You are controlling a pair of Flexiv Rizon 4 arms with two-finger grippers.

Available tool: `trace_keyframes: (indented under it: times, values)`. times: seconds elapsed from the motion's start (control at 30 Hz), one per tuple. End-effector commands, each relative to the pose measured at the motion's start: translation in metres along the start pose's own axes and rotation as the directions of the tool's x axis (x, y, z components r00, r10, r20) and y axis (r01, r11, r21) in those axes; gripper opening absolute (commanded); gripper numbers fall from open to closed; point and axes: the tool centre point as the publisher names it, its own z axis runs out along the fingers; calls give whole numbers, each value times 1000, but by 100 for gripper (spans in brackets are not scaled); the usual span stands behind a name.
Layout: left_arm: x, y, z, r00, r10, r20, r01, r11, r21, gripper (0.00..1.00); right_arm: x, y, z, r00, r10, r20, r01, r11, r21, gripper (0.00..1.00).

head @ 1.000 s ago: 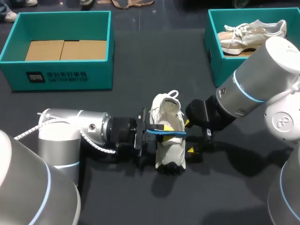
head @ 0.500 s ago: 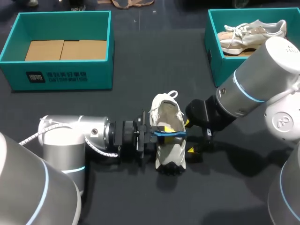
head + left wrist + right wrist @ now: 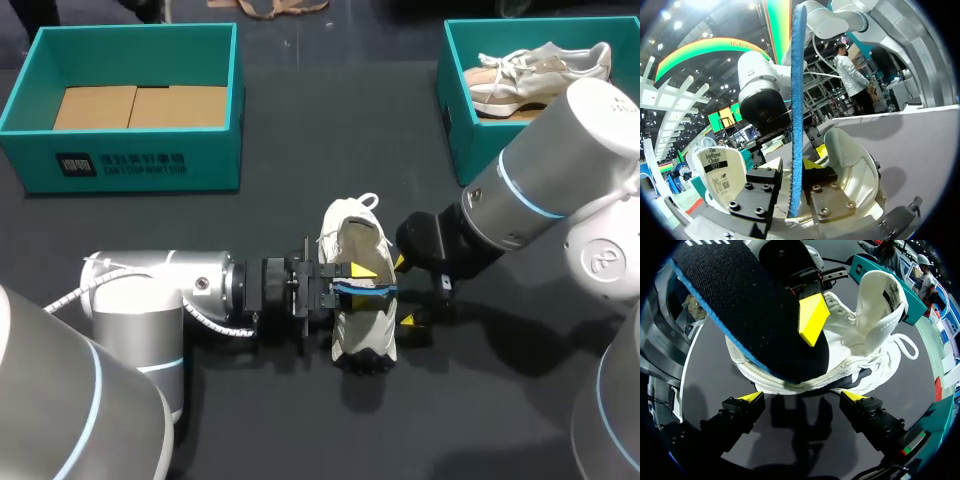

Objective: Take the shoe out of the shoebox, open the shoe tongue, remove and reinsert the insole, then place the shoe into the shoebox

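Note:
A white shoe (image 3: 350,225) stands on the dark table, heel toward the front edge; it shows also in the wrist views (image 3: 855,160) (image 3: 865,350). A black insole with a blue edge (image 3: 370,288) (image 3: 797,100) (image 3: 740,315) sticks out of its opening. My left gripper (image 3: 350,283) (image 3: 795,192) reaches in from the left, its fingers slightly parted with the insole standing on edge between them. One of its yellow fingertips (image 3: 812,317) lies by the insole's black face. My right gripper (image 3: 403,292) (image 3: 805,396) is wide open beside the shoe's right flank, holding nothing.
A teal box (image 3: 140,150) lined with cardboard stands at the back left. Another teal box (image 3: 455,100) at the back right holds another shoe (image 3: 540,70). Bare dark table lies in front of the shoe.
My left gripper's fingers have parted a little around the insole, and its wrist has shifted slightly right. The right arm and the shoe have stayed put.

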Motion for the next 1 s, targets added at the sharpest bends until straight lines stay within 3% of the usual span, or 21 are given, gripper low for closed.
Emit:
trace_keyframes:
  times: [0.03, 0.6, 0.63, 0.67, 1.0]
  values:
    - [3, -7, -3, 1000, 2, 0, -2, 1000, 7, 33, 0, -1, 1, 1000, -1, 0, 1, 1000, -2, 100]
    - [1, -45, 1, 1000, 16, -24, -17, 1000, -13, 33, 0, -1, 1, 1000, -1, 0, 1, 1000, -2, 100]
    - [3, -45, 3, 999, 17, -34, -17, 1000, -15, 23, 0, -1, 1, 1000, -1, 0, 1, 1000, -2, 100]
    - [3, -43, 3, 999, 27, -43, -27, 999, -20, 0, 0, -1, 1, 1000, -1, 0, 1, 1000, -2, 100]
    - [2, -15, 0, 992, 117, -51, -119, 992, -35, 0, 0, -1, 1, 1000, -1, 0, 1, 1000, -2, 100]
